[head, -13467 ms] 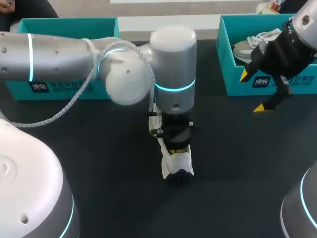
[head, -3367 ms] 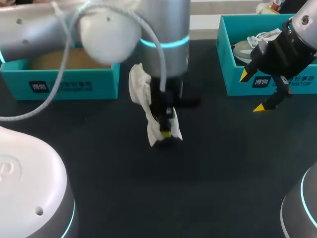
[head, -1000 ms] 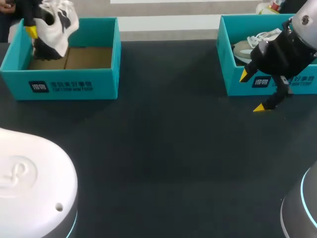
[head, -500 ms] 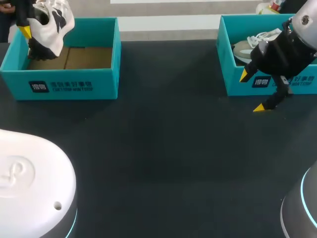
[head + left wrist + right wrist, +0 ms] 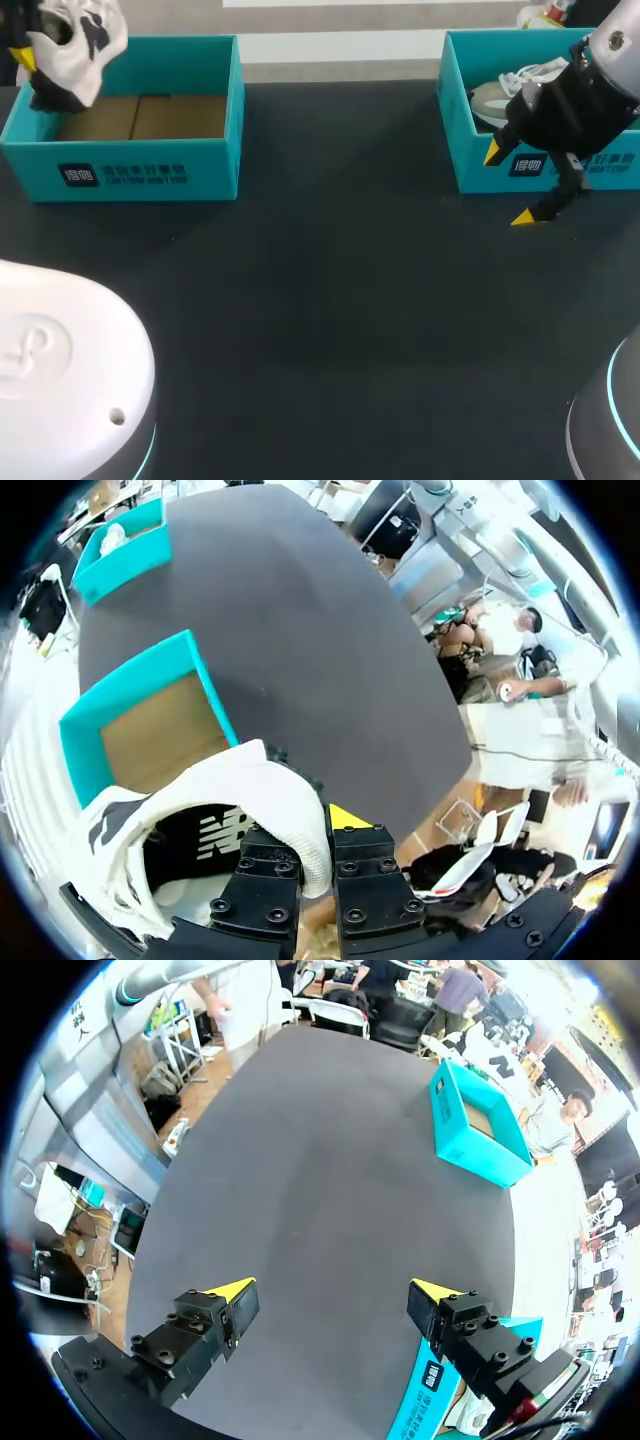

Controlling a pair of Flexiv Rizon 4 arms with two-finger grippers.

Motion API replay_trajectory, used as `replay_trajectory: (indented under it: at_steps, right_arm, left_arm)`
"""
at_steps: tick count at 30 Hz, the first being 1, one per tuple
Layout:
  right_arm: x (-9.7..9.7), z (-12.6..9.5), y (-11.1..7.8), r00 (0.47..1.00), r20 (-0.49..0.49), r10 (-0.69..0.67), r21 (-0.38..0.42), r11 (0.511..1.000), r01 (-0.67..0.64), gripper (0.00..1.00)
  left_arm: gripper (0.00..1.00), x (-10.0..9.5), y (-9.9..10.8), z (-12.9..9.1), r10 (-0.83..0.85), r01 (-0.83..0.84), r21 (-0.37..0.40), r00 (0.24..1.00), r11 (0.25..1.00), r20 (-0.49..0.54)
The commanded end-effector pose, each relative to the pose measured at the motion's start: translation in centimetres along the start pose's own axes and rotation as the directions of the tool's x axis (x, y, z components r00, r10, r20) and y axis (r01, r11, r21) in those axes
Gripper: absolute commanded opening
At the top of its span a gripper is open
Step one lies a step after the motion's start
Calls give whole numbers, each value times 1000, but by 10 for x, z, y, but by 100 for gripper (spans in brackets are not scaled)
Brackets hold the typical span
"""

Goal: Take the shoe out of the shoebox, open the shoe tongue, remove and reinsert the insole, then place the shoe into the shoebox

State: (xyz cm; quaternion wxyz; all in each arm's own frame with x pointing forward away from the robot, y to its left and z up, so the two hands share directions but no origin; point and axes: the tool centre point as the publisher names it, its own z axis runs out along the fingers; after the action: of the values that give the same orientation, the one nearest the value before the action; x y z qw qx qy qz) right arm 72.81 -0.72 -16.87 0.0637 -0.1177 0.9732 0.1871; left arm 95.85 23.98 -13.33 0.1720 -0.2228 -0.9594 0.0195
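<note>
Left gripper [image 5: 24, 58] clamped on white shoe [image 5: 78, 40], upper left of frame, over left end of shoebox [image 5: 150, 172]. I'd centre it over box floor, lower sole-first, then release. Right gripper [image 5: 508, 185] apart, empty.

Left shoebox [image 5: 200, 170], far left corner of the table: a dark square sign and a line of dark characters on its front wall, too small to make out.
Right shoebox [image 5: 462, 130], far right corner: the same dark sign on its front wall, the characters beside it partly hidden.
Shoe [image 5: 250, 790]: a white letter logo on a black insole.
Numbers: none legible.
</note>
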Motion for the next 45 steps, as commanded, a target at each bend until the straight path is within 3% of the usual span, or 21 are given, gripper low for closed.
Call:
replay_trajectory:
  at_steps: [1, 9, 19, 20, 22, 23, 24, 25, 26, 27, 30, 32, 34, 36, 39, 45]
  right_arm:
    - [-1, 1, 0, 1000, -2, 0, 2, 1000, 0, 100]
    - [-1, 1, 0, 1000, -2, 0, 2, 1000, 0, 100]
    - [-1, 1, 0, 1000, -2, 0, 2, 1000, 0, 100]
    - [-1, 1, 0, 1000, -2, 0, 2, 1000, 0, 100]
    - [-1, 1, 0, 1000, -2, 0, 2, 1000, 0, 100]
    - [-1, 1, 0, 1000, -2, 0, 2, 1000, 0, 100]
    - [-1, 1, 0, 1000, -2, 0, 2, 1000, 0, 100]
    - [-1, 1, 0, 1000, -2, 0, 2, 1000, 0, 100]
    - [-1, 1, 0, 1000, -2, 0, 2, 1000, 0, 100]
    - [-1, 1, 0, 1000, -2, 0, 2, 1000, 0, 100]
    - [-1, 1, 0, 1000, -2, 0, 2, 1000, 0, 100]
    - [-1, 1, 0, 1000, -2, 0, 2, 1000, 0, 100]
    - [-1, 1, 0, 1000, -2, 0, 2, 1000, 0, 100]
    - [-1, 1, 0, 1000, -2, 0, 2, 1000, 0, 100]
    - [-1, 1, 0, 1000, -2, 0, 2, 1000, 0, 100]
    - [-1, 1, 0, 1000, -2, 0, 2, 1000, 0, 100]
  left_arm:
    - [0, -13, 36, -8, -8, 9, 33, 999, 999, -31]
    - [0, -21, 78, -2, -12, 13, -27, 999, 1000, 30]
    - [0, -21, 78, -2, -12, 13, -27, 999, 1000, 30]
    - [0, -18, 70, 0, 182, -182, 4, 983, 983, -33]
    - [0, -10, 62, 3, 512, -523, -21, 841, 852, -172]
    - [0, -6, 61, 3, 593, -611, -36, 779, 790, -204]
    - [0, 3, 63, 4, 709, -738, -97, 670, 667, -219]
    - [0, 7, 68, 3, 793, -837, -69, 537, 542, -286]
    - [0, 8, 72, 1, 821, -860, -88, 506, 502, -263]
    - [0, 6, 76, -2, 836, -884, -71, 461, 462, -296]
    - [0, 2, 88, -10, 871, -955, -129, 298, 269, -390]
    - [0, -4, 93, -16, 867, -964, -163, 260, 209, -426]
    - [0, -5, 97, -20, 856, -973, -208, 189, 98, -482]
    - [0, -4, 103, -24, 845, -974, -218, 67, -60, -531]
    - [0, -3, 105, -27, 808, -957, -194, -64, -216, -586]
    - [0, -3, 106, -27, 804, -953, -202, -67, -228, -590]
